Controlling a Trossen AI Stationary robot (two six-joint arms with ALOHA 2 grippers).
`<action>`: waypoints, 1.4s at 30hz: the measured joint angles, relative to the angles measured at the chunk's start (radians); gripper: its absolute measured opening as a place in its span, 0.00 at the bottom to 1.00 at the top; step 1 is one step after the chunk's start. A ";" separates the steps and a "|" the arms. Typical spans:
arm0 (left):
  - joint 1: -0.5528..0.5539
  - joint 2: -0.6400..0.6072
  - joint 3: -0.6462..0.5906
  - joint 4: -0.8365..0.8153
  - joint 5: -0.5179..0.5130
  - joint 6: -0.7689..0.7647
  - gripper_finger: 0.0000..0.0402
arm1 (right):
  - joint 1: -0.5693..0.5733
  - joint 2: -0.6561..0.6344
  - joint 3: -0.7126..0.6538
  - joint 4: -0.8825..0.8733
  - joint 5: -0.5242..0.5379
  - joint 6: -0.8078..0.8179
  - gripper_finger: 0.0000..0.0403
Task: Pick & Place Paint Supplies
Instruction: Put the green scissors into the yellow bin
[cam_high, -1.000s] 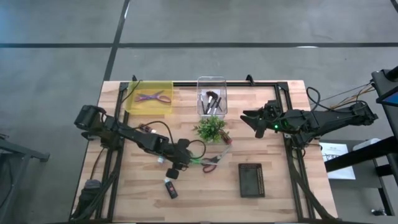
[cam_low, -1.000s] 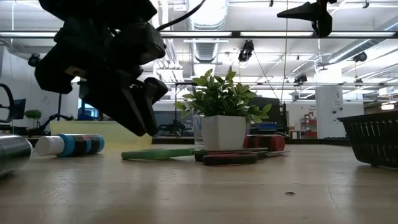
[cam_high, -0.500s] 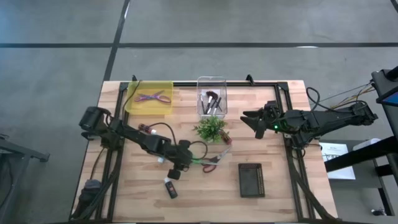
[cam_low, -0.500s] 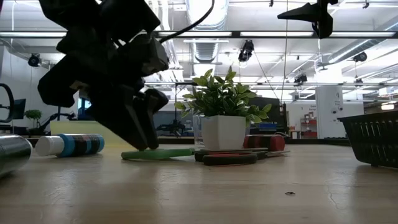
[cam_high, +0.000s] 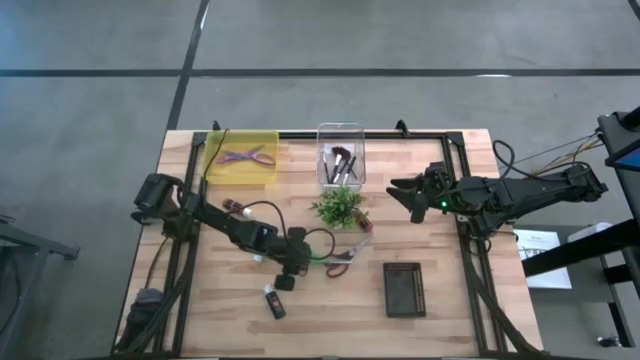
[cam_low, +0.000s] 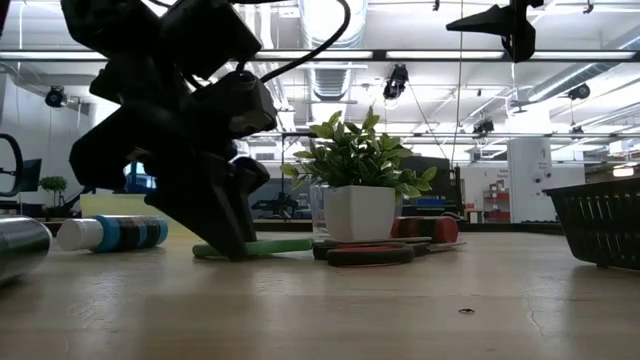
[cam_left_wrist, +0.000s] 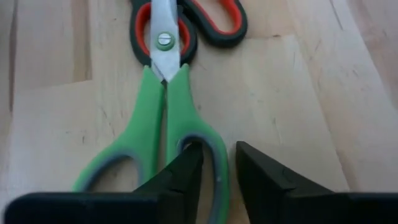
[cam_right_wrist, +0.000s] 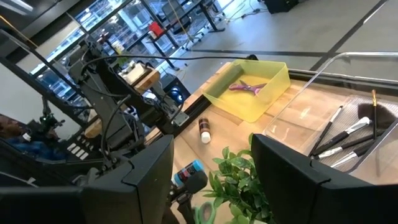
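Observation:
Green-handled scissors (cam_left_wrist: 166, 112) (cam_high: 318, 261) lie flat on the table, their blades crossing red-handled scissors (cam_left_wrist: 186, 25) (cam_high: 341, 266). My left gripper (cam_left_wrist: 217, 149) (cam_high: 296, 263) (cam_low: 232, 246) is open, low at the table. One finger is inside a green handle ring and the other is outside it. My right gripper (cam_right_wrist: 211, 180) (cam_high: 398, 190) is open and hovers to the right of the plant. Purple scissors (cam_high: 245, 156) lie in the yellow tray (cam_high: 215, 165). Brushes (cam_high: 340, 160) sit in the clear bin. A paint tube (cam_high: 273, 300) lies near the left gripper. My left gripper straddles the outer side of one green handle ring (cam_left_wrist: 219, 180), pointing down from above with the scissors flat on the table. I cannot tell whether its fingers touch the ring.
A potted plant (cam_high: 338, 206) (cam_low: 358, 165) stands just beyond the scissors. A black basket (cam_high: 404, 289) sits toward the near right. A second small tube (cam_high: 236, 208) lies beside the left arm. Bare wood lies between the basket and the right arm.
My left gripper has come down toward the table, onto the handle end of the green scissors, staying open. The scissors and my right arm have kept still.

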 joint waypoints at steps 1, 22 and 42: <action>0.000 0.000 0.000 0.000 -0.002 -0.005 0.22 | 0.000 0.000 0.000 0.000 0.000 0.000 0.53; -0.004 -0.126 -0.008 -0.031 0.097 -0.023 0.05 | 0.000 0.000 0.000 0.002 0.001 -0.009 0.53; 0.025 -0.650 -0.005 -0.044 -0.346 -0.293 0.05 | -0.001 0.000 0.000 0.013 0.011 -0.060 0.53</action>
